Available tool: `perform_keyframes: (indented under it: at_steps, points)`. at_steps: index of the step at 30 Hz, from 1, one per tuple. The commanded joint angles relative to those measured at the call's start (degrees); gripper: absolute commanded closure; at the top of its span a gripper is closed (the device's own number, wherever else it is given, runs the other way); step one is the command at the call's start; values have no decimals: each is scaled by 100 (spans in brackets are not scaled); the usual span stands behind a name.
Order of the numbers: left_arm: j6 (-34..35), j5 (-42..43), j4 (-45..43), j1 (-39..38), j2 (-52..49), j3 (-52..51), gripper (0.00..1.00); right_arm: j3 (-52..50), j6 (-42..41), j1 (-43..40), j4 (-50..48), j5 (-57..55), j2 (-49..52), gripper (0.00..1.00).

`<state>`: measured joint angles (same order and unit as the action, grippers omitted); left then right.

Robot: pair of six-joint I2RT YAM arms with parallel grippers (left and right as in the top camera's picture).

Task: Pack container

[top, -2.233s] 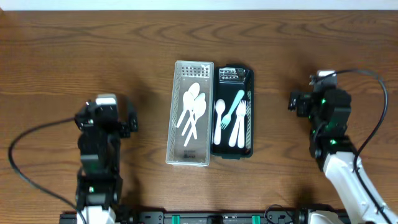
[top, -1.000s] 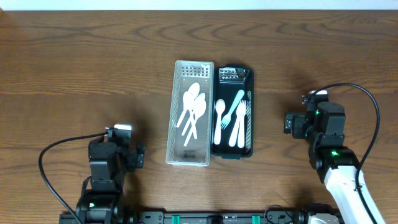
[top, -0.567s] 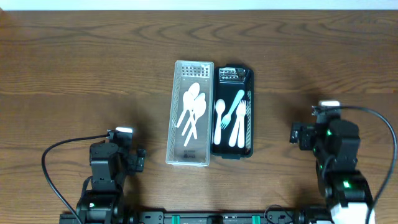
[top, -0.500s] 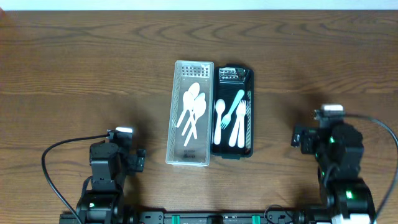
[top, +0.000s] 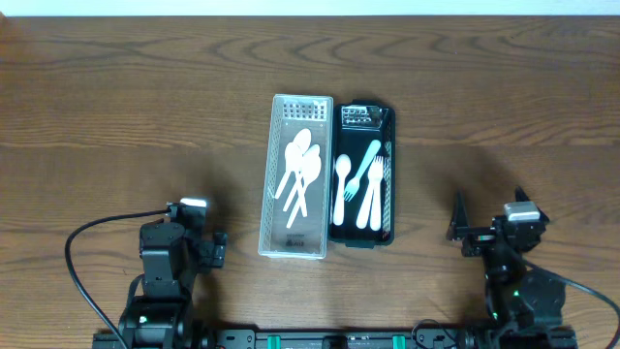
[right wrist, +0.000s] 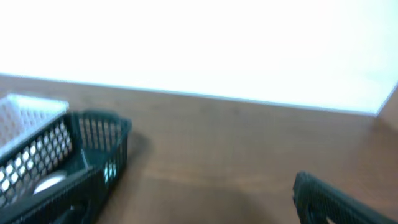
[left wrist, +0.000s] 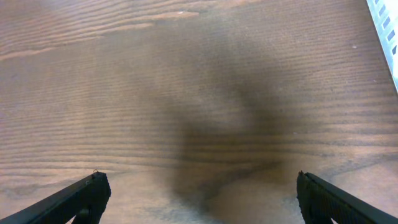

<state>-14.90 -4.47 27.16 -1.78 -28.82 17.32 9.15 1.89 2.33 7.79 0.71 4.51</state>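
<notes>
A clear white tray [top: 279, 208] holds white spoons [top: 298, 170]. Touching its right side, a black basket [top: 390, 184] holds a white spoon, a teal fork [top: 363, 167] and white forks. My left gripper [top: 179, 254] is open and empty over bare wood at the front left; its fingers [left wrist: 199, 199] are spread wide. My right gripper [top: 484, 218] is open and empty at the front right, tilted level. Its view [right wrist: 199, 205] shows the black basket [right wrist: 99, 155] and the white tray [right wrist: 31, 137] at the left.
The wooden table [top: 116, 107] runs under everything. A corner of the white tray [left wrist: 388, 31] shows at the right edge of the left wrist view. Both arm bases and cables sit at the front edge [top: 310, 337].
Both arms have drawn back toward the front edge. The left has been still for the last second. The right kept retreating and tipped up to look across the table. The trays have not moved.
</notes>
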Motion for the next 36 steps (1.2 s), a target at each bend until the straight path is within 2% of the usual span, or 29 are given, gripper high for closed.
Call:
perform_keyframes:
  at_steps: [1, 3, 10, 36]
  points:
    - [-28, 22, 24, -28, 9, 31, 2, -549, -70, 94, -879, 103, -199, 1]
    - [-28, 22, 24, -28, 9, 31, 2, -848, -52, 122, -1377, 101, -278, 1]
    - [-28, 22, 24, -28, 9, 31, 2, -883, -35, 223, -372, -52, -367, 1]
    - [-28, 22, 22, -28, 15, 31, 2, -883, -37, 223, -356, -52, -339, 1]
